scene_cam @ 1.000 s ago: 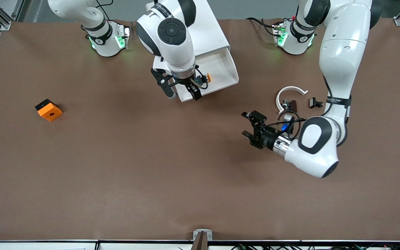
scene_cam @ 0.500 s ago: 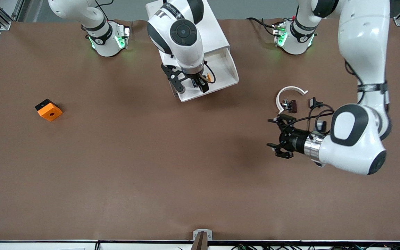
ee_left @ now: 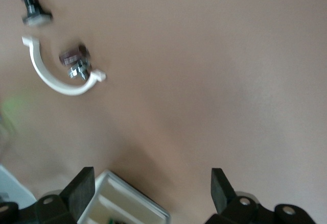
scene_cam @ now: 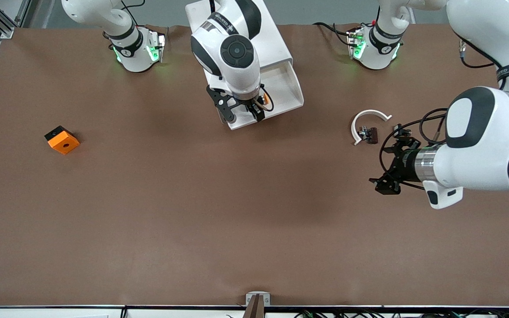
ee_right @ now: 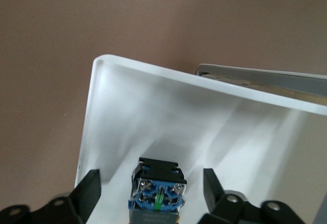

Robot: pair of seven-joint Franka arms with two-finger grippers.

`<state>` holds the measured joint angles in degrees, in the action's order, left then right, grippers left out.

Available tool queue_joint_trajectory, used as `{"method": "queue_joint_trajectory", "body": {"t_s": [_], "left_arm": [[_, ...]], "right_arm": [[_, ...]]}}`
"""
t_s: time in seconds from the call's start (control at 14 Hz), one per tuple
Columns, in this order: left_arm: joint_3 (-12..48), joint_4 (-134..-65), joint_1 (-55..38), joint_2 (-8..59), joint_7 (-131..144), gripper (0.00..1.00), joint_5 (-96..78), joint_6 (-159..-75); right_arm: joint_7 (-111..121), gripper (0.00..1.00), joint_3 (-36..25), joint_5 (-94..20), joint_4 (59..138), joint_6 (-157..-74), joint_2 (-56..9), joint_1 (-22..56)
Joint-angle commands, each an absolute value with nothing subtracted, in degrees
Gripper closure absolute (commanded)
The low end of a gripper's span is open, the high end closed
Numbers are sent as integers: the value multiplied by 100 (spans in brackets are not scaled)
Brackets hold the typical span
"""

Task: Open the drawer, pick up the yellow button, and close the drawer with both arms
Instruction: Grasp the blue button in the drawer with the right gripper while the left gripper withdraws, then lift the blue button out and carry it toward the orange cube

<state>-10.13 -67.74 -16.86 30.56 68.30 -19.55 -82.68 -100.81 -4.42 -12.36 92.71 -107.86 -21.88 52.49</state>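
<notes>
The white cabinet's top drawer (scene_cam: pixel 287 108) stands pulled out toward the front camera. The button (scene_cam: pixel 263 98) lies inside it, orange cap showing beside the right wrist. My right gripper (scene_cam: pixel 244 115) is low over the drawer and open. In the right wrist view, its fingers (ee_right: pixel 89 188) stand on either side of the button's black body and blue base (ee_right: pixel 157 191) on the drawer floor (ee_right: pixel 204 117), apart from it. My left gripper (scene_cam: pixel 387 165) is open and empty over bare table toward the left arm's end. The left wrist view shows a drawer corner (ee_left: pixel 130 203) between its fingers (ee_left: pixel 82 188).
A white ring piece (scene_cam: pixel 369 115) and small black clips (scene_cam: pixel 369 133) lie beside the left gripper; the ring also shows in the left wrist view (ee_left: pixel 53 78). An orange square block (scene_cam: pixel 62 140) lies toward the right arm's end of the table.
My left arm has swung away from the drawer toward its own end of the table. My right gripper has shifted over the drawer and come down around the button.
</notes>
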Motion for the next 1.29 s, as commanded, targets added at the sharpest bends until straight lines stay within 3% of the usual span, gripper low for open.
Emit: {"method": "queue_joint_trajectory", "body": {"t_s": [0.0, 0.07, 0.14, 0.5, 0.71, 0.86, 1.0, 1.21], "left_arm": [[-1037, -6935, -1731, 2909, 6443, 0, -1635, -8367], [-1037, -6943, -1731, 2735, 6347, 0, -1626, -8367], [-1046, -6961, -1731, 2594, 6172, 0, -1617, -8367], [-985, -6996, -1767, 2321, 4571, 0, -1134, -8411], [-678, -7145, -1775, 2268, 4562, 0, -950, -8446], [-397, -7181, -1775, 2294, 4562, 0, -853, -8481], [-81, -7407, -1767, 2303, 4570, 0, -888, -8778], [385, -8355, -1775, 2084, 4570, 0, -853, -9638]], "right_arm": [[-10151, 67, -475, -1354, 9193, -10767, -2197, 5273], [-10151, 77, -475, -1354, 9176, -10767, -2197, 5273], [-10151, 80, -475, -1345, 9167, -10767, -2197, 5273], [-10143, 79, -527, -1345, 8747, -10418, -2101, 5011], [-9610, 79, -510, -1362, 7684, -8838, -2101, 4169], [-8042, 79, -536, -1354, 7436, -7915, -2022, 3615], [-6223, 79, -527, -1301, 7514, -7770, -1750, 2861], [-3630, 79, -527, -969, 7611, -7822, -1801, 1717]]}}
